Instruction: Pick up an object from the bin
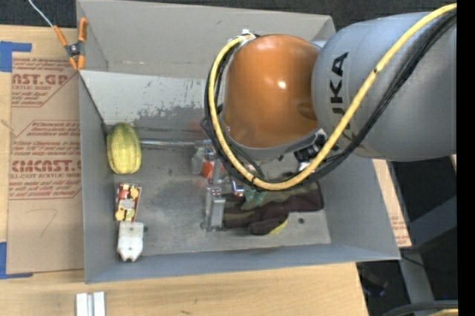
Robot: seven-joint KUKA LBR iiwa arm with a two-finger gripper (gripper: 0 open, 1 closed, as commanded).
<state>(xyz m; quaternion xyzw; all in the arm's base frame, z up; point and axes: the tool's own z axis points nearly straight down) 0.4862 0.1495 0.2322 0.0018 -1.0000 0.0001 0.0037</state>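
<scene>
My gripper [209, 182] reaches down to the bin floor near the middle, below the arm's orange dome. Its two grey metal fingers stand apart, one at the back [202, 156] and one nearer the front [215, 209], with bare floor showing between them, so it is open. A dark brown, crumpled soft thing [271, 214] with a yellow bit at its lower edge lies just right of the front finger, close to the front wall. It is partly hidden under the arm.
A yellow-green ribbed gourd [124, 148] lies at the bin's left side. Below it lie a small red, yellow and white packet [127, 202] and a white plastic piece [130, 241] in the front left corner. The arm covers the bin's right half.
</scene>
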